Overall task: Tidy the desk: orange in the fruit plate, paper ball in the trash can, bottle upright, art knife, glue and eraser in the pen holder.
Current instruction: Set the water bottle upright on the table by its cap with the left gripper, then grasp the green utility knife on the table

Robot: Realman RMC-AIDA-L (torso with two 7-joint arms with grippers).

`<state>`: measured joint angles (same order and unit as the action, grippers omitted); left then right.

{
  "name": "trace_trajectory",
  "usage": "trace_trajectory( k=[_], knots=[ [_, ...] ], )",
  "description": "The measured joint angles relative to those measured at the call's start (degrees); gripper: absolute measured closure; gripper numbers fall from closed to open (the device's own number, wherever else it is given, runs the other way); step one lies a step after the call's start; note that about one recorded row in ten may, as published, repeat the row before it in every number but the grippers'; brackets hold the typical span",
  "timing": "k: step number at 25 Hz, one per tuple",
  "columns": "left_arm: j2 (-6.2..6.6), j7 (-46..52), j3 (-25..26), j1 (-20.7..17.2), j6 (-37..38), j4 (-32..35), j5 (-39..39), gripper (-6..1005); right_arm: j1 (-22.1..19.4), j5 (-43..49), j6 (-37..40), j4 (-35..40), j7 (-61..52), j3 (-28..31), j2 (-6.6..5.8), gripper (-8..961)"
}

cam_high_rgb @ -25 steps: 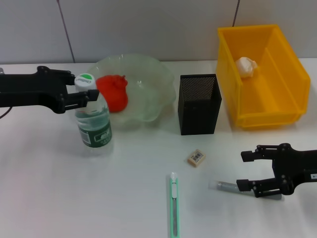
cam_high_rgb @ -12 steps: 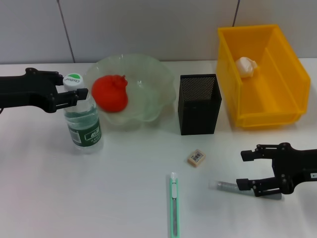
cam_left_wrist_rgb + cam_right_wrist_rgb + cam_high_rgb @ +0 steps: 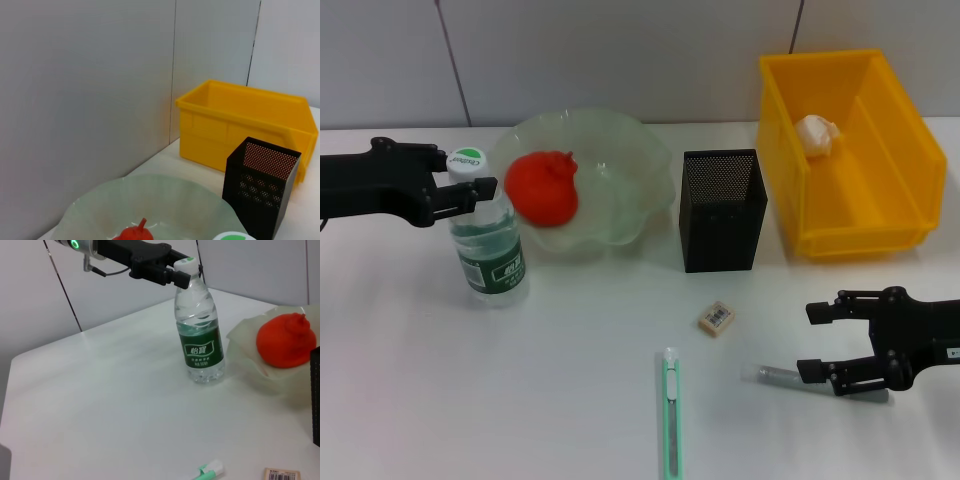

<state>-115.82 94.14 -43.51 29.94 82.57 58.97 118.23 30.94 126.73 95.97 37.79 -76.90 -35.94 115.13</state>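
**While the bottle stands upright, small items wait near the table's front edge**

As the left hand (image 3: 470, 191) pinches the cap of the bottle (image 3: 487, 245), the bottle stands upright toward the table's (image 3: 570, 400) left edge, just beside the fruit plate (image 3: 610, 180) holding the orange (image 3: 543, 188). At the back right corner, the paper ball (image 3: 817, 134) lies inside the yellow trash can (image 3: 850, 160). Between plate and can stands the black mesh pen holder (image 3: 722, 210). Before it, toward the front edge, lie the eraser (image 3: 716, 318) and the green art knife (image 3: 671, 415). Near the front right corner, the right hand (image 3: 818, 342) hovers with fingers spread above the glue (image 3: 780, 377).
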Motion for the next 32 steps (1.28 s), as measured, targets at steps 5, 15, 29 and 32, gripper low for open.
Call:
trace_trajectory(
  k=[5, 15, 29, 32],
  knots=[
    [-0.07, 0.2, 0.0, -0.1, -0.5, 0.0, 0.1, 548, 0.0, 0.0, 0.0, 0.0, 0.0, 0.0, 0.0, 126],
    [-0.44, 0.4, 0.0, -0.2, -0.6, 0.0, 0.2, 455, 0.1, 0.0, 0.0, 0.0, 0.0, 0.0, 0.0, 126],
    [1.53, 2.4, 11.1, -1.5, 14.6, -2.8, -19.0, 187, 0.1, -1.5, 0.2, 0.1, -0.6, 0.1, 0.09, 126],
    [2.11, 0.9, 11.4, -3.1, 23.8, -8.0, -25.2, 187, 0.2, -2.7, 0.9, 1.0, -2.0, 0.1, -0.05, 126]
  ],
)
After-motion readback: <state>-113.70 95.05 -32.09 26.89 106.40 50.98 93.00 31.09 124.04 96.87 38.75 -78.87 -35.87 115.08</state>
